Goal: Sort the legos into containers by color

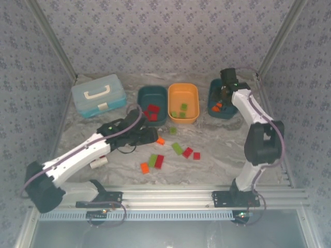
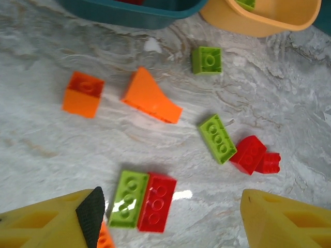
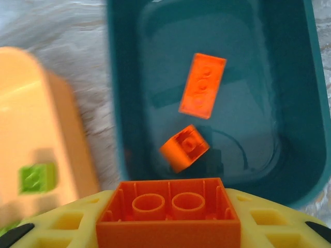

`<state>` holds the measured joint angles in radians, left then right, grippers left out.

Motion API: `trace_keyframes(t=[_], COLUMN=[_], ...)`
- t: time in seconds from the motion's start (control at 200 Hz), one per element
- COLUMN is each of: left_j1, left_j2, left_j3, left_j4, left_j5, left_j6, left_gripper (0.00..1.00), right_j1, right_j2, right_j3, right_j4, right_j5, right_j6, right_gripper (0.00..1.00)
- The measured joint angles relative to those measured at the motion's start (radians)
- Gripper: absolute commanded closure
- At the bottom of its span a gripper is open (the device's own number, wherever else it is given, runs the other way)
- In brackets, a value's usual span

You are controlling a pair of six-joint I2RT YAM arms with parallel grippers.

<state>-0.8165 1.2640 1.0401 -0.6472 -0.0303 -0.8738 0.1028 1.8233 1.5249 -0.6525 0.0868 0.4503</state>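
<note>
Right gripper clamps 1 orange brick above the right teal tub, which contains 2 orange bricks. Left gripper jaws stand wide over loose bricks, red, green and orange, on the table.

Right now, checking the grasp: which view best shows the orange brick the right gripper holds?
Right wrist: the orange brick is close up, underside showing, clamped in the right gripper above a teal tub. Top external gives at most an orange speck under the gripper; left wrist faces loose bricks.
</note>
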Motion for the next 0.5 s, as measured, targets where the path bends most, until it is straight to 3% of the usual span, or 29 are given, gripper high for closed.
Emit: trace_keyframes(t=[0.145,0.5], left_j1=[-0.051,-0.094], left_j2=[0.109,0.171], left_j3=[0.060,0.103], left_j4=[0.066,0.098], left_j5=[0.000,-0.001], left_j6=[-0.003,-0.007], left_gripper=[0.28,0.28], right_j1=[-0.054,-0.093], right_j2=[0.156,0.239], right_j3=[0.097,0.150], right_j4=[-0.022,-0.094], right_j5=[0.011,0.029], right_j6=[0.039,0.112], right_gripper=[0.60,0.60])
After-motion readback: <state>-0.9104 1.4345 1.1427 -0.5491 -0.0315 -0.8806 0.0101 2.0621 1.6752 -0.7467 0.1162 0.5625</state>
